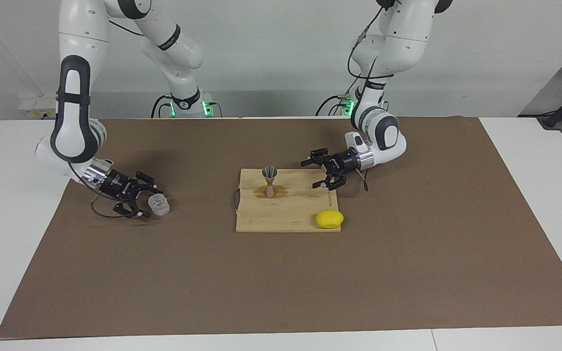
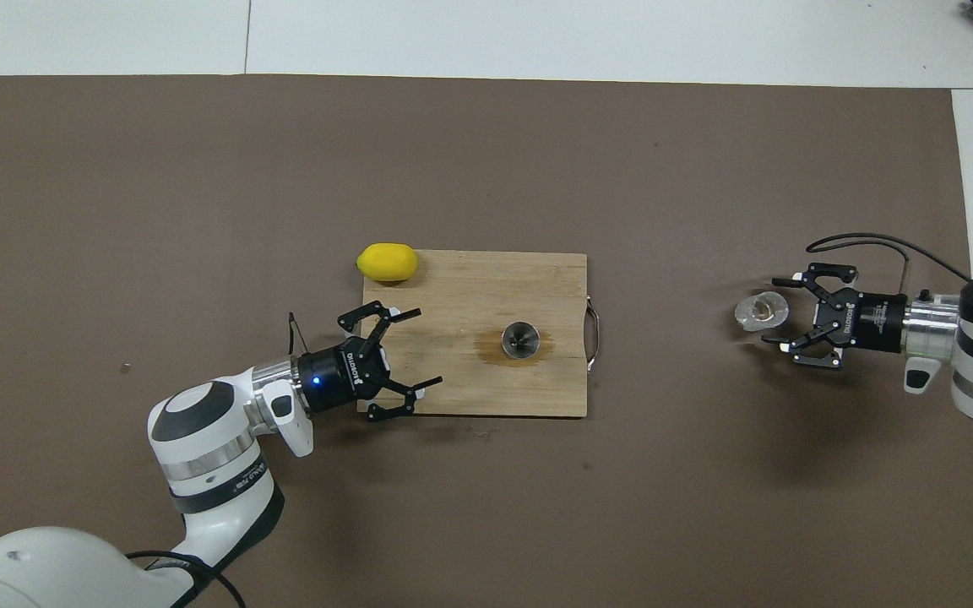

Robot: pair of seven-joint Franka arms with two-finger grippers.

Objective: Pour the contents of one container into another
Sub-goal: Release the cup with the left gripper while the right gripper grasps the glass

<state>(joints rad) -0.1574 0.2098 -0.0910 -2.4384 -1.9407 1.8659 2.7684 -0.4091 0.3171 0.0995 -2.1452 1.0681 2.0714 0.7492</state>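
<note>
Left tool (image 1: 321, 172) hangs open over the "Joycuisin"-type marked cutting board (image 1: 288, 214), apart from the jigger (image 1: 269, 181); right tool (image 1: 148, 201) gapes beside the tumbler (image 1: 159, 204), ROBOTIQ lettering on its body
</note>
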